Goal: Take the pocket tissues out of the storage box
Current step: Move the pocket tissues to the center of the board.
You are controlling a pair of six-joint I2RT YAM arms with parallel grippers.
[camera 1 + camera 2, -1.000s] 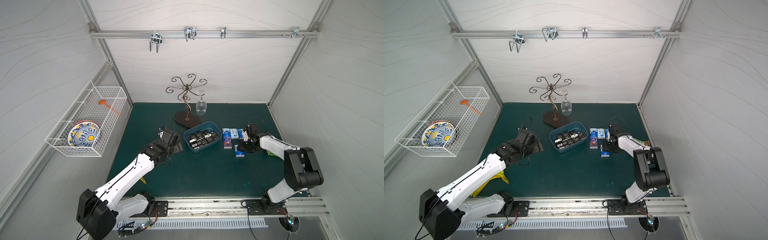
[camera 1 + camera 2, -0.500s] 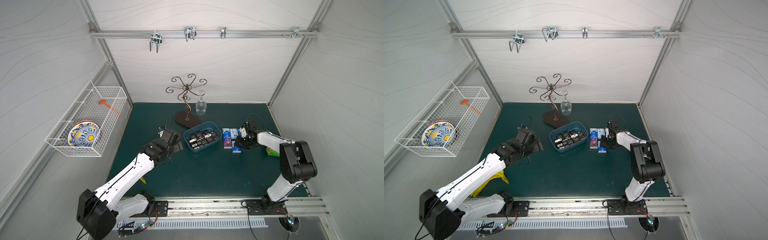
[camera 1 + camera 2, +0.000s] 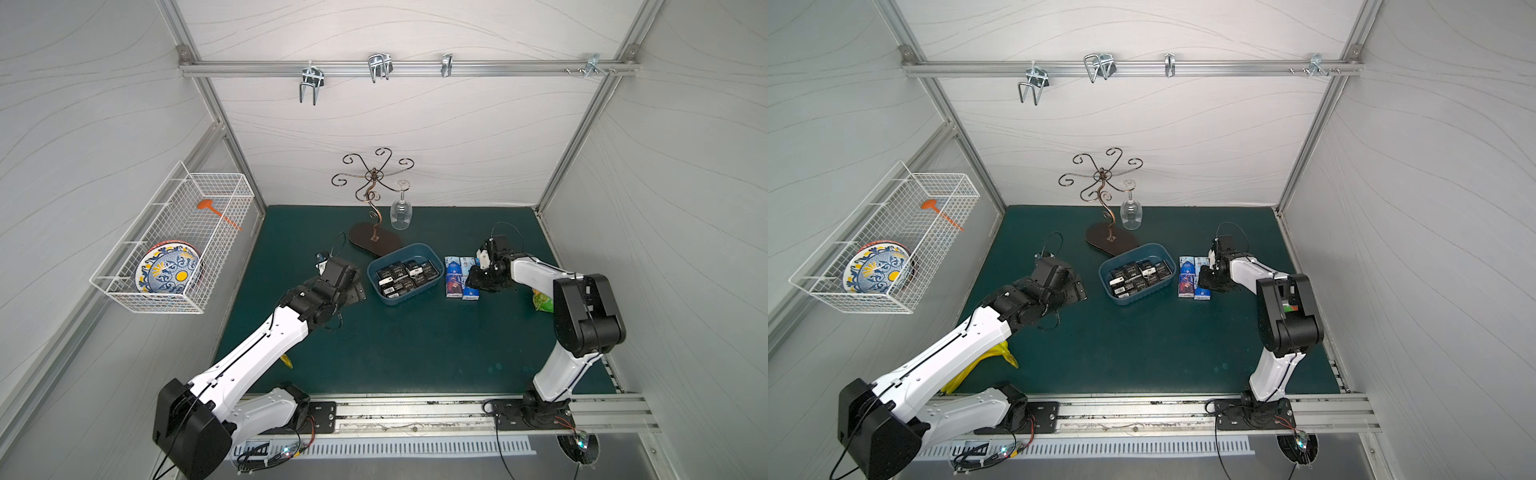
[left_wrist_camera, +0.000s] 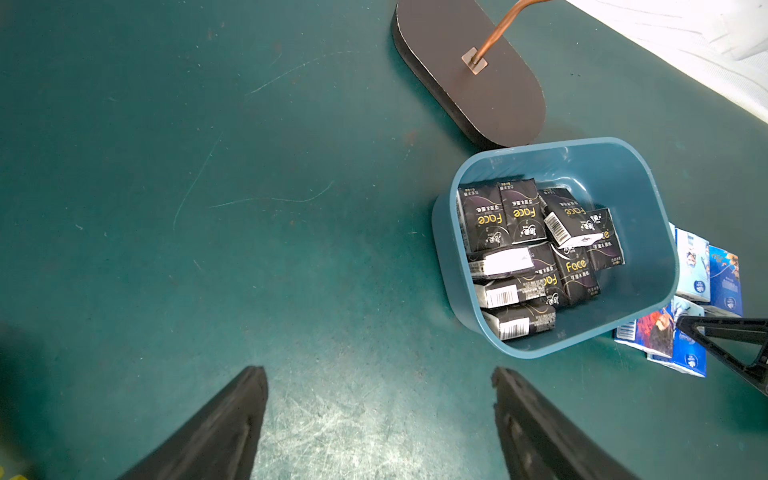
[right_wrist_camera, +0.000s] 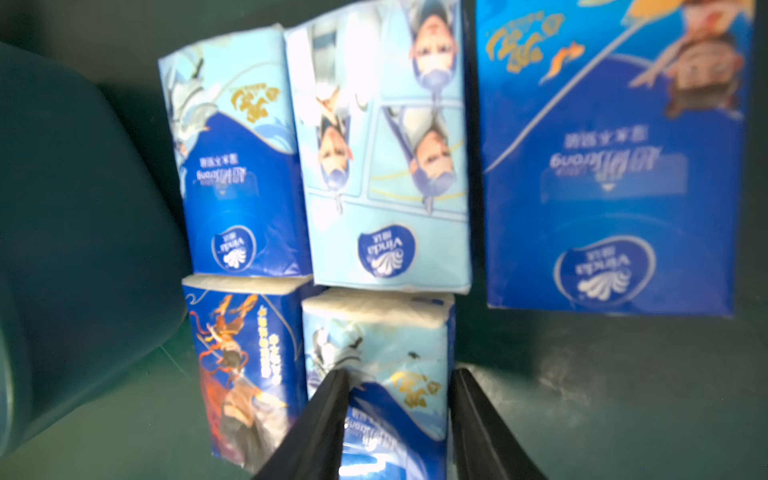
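The storage box (image 3: 415, 297) is a blue tub on the green mat, holding several black pocket tissues (image 3: 405, 274), also seen in the left wrist view (image 4: 536, 245). Several blue and white packs (image 3: 454, 276) lie in rows on the mat just right of the box. My right gripper (image 5: 401, 374) is shut on one blue and white pack (image 5: 374, 332), low on the mat beside a red-pictured pack (image 5: 245, 353). My left gripper (image 4: 378, 374) hangs open and empty over bare mat, left of the box wall (image 4: 453, 266).
A copper glass stand (image 3: 376, 241) with a hanging wine glass (image 3: 401, 212) stands right behind the box. A green snack bag (image 3: 542, 301) lies by the right arm. A white wire basket (image 3: 174, 241) with a plate hangs on the left wall. Something yellow (image 3: 1000, 353) lies under the left arm.
My right gripper has shifted a little left toward the box, bringing its blue pack up against the rows on the mat. The left arm has stayed put.
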